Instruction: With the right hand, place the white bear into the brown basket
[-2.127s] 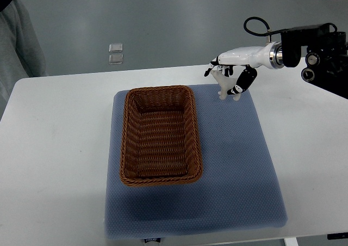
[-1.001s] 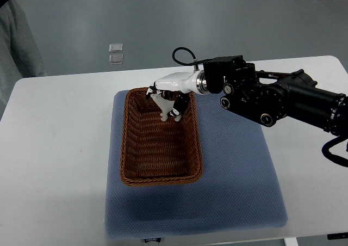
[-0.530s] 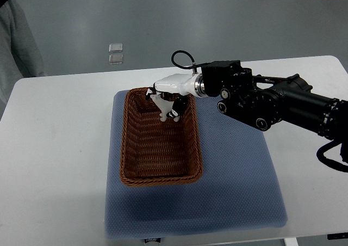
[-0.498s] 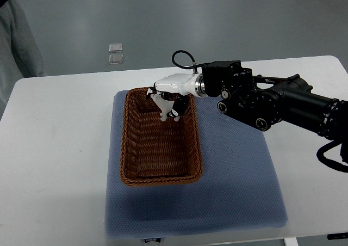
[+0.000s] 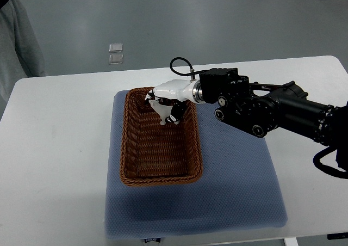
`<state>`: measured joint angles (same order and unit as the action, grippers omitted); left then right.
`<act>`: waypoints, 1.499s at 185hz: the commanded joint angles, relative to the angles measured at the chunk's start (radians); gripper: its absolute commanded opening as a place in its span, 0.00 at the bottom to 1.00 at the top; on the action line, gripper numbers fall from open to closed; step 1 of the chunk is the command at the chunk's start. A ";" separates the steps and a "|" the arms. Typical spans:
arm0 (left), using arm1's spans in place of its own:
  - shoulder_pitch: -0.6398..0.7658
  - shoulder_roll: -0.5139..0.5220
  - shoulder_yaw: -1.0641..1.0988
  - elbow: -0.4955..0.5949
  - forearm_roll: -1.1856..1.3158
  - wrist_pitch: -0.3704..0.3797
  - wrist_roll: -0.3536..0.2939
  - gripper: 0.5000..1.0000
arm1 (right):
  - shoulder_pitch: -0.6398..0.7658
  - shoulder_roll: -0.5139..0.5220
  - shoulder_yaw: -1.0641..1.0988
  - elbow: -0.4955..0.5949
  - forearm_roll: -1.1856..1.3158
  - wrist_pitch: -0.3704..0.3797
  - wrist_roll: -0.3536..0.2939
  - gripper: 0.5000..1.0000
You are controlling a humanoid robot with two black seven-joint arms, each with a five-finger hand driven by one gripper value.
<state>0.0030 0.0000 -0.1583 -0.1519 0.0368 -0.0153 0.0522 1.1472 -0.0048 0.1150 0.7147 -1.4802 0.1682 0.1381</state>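
Observation:
My right hand (image 5: 165,105) reaches in from the right and hangs over the far end of the brown wicker basket (image 5: 130,148). Its fingers are curled around the small white bear (image 5: 162,112), which hangs just above the basket floor, partly hidden by the hand. The basket is rectangular and lies on a blue mat (image 5: 234,170), with nothing else inside it. The left arm is out of view.
The mat lies on a white table (image 5: 54,148). A person's grey sleeve (image 5: 19,39) shows at the far left edge. Two small pale squares (image 5: 115,53) sit on the floor beyond the table.
My right hand carried the bear left from beyond the mat's far right corner to over the basket's far end, then sank slightly lower and leftwards into the basket.

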 commanded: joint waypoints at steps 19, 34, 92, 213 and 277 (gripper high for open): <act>0.000 0.000 -0.001 0.000 0.000 0.000 0.000 1.00 | -0.006 0.002 0.002 0.000 0.000 -0.003 0.000 0.21; 0.000 0.000 -0.001 0.000 0.000 0.000 0.000 1.00 | -0.011 0.002 0.002 0.000 0.000 -0.007 0.000 0.32; 0.000 0.000 0.000 0.000 0.000 0.000 0.000 1.00 | -0.018 0.002 0.003 0.002 0.003 -0.010 0.003 0.68; 0.000 0.000 -0.001 0.000 0.000 0.000 0.000 1.00 | 0.023 -0.023 0.018 0.055 0.024 0.014 0.011 0.84; 0.000 0.000 -0.001 0.000 0.000 0.000 0.000 1.00 | 0.052 -0.100 0.184 0.086 0.146 0.039 0.012 0.84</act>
<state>0.0031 0.0000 -0.1595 -0.1519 0.0368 -0.0153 0.0522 1.2013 -0.0804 0.2328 0.7947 -1.3953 0.2048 0.1496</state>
